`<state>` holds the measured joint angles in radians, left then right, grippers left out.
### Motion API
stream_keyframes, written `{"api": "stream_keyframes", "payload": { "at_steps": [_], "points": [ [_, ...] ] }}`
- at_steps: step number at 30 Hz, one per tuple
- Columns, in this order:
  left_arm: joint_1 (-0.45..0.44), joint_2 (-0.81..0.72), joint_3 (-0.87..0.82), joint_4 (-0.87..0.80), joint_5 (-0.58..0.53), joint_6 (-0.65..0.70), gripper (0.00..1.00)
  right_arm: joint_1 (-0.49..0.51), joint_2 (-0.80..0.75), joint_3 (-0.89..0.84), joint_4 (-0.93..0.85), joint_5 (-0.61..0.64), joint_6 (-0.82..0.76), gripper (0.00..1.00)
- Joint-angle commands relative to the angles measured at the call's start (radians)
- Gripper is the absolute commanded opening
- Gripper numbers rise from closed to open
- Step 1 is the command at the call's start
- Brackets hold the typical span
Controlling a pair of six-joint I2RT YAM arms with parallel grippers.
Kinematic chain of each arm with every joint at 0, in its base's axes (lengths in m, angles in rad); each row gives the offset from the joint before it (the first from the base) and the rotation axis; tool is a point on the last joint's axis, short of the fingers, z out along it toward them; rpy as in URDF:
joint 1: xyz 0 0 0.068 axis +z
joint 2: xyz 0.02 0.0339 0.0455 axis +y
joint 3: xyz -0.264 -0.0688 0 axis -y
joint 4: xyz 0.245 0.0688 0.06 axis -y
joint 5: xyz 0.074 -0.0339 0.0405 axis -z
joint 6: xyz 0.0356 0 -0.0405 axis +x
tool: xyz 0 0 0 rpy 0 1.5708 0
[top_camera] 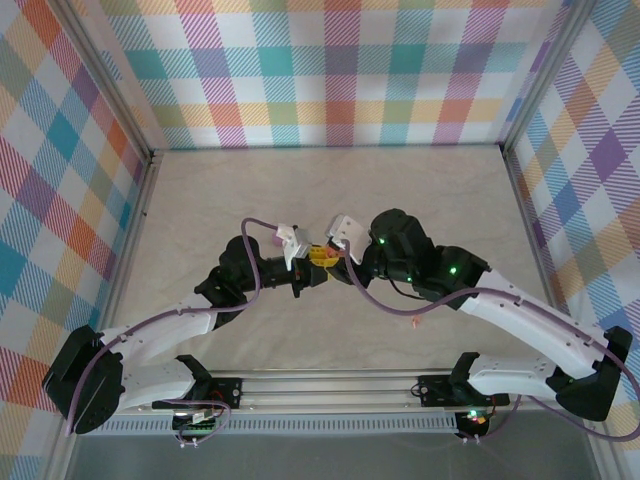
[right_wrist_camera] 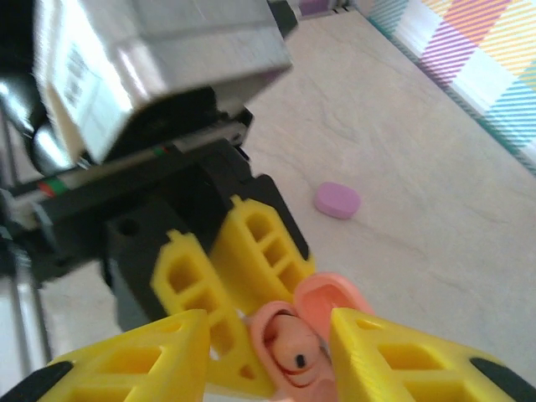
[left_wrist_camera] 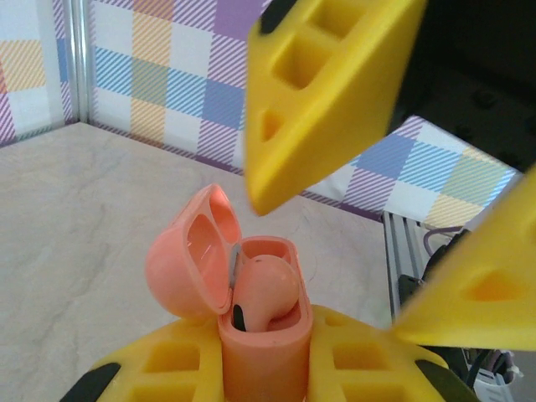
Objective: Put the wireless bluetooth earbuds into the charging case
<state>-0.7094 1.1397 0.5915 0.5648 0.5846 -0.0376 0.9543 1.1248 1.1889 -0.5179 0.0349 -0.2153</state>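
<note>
Above the table's middle, the left gripper held the salmon case upright, its jaws shut tight on the lower body. The lid was hinged back to one side. One salmon bud lay in the open mouth of the case. Its rounded head showed above the rim, so it looked placed but perhaps not pushed fully home. Whether the second socket was filled could not be told.

The right gripper hung just over the case with its jaws parted and gripping nothing. One finger was on each side of the bud and very near it, though contact was not clear. A lilac lump, case or bud, lay on the table well apart.

The main danger was the closeness of those fingers. Any sideways drift while lifting away could catch the bud's head and tip it out, or snag the lid and twist the case in the left grip. If the bud sat high, closing the lid would pinch it or pop it free, and so small a thing could roll away across the table. A push down off-centre could also jam the bud askew.
</note>
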Motion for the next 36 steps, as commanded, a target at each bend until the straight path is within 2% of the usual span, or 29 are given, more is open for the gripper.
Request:
{"api": "stream_keyframes", "payload": {
  "at_steps": [1, 6, 12, 18, 25, 28, 31, 36],
  "points": [
    [-0.001, -0.026, -0.019, 0.073, -0.026, -0.013, 0.0, -0.035, -0.003, 0.065, -0.042, -0.109, 0.092, 0.44],
    [-0.001, -0.039, -0.043, 0.113, -0.064, -0.03, 0.0, -0.073, 0.003, 0.117, -0.077, -0.177, 0.167, 0.47],
    [-0.001, -0.056, -0.056, 0.116, -0.091, -0.038, 0.0, -0.123, 0.009, 0.144, -0.101, -0.217, 0.239, 0.44],
    [-0.001, -0.048, -0.049, 0.114, -0.107, -0.047, 0.0, -0.154, -0.004, 0.118, -0.143, -0.178, 0.317, 0.41],
    [-0.001, -0.033, -0.013, 0.026, -0.131, -0.018, 0.0, -0.301, -0.041, 0.036, -0.091, -0.242, 0.476, 0.38],
    [0.0, -0.038, -0.025, 0.018, -0.139, -0.018, 0.0, -0.348, -0.028, 0.053, -0.153, -0.208, 0.532, 0.41],
    [0.0, -0.041, -0.027, -0.018, -0.136, -0.006, 0.0, -0.403, -0.033, 0.04, -0.251, -0.115, 0.606, 0.41],
    [0.0, -0.036, -0.03, -0.043, -0.127, 0.007, 0.0, -0.531, -0.097, -0.08, -0.391, -0.05, 0.759, 0.46]
  ]
}}
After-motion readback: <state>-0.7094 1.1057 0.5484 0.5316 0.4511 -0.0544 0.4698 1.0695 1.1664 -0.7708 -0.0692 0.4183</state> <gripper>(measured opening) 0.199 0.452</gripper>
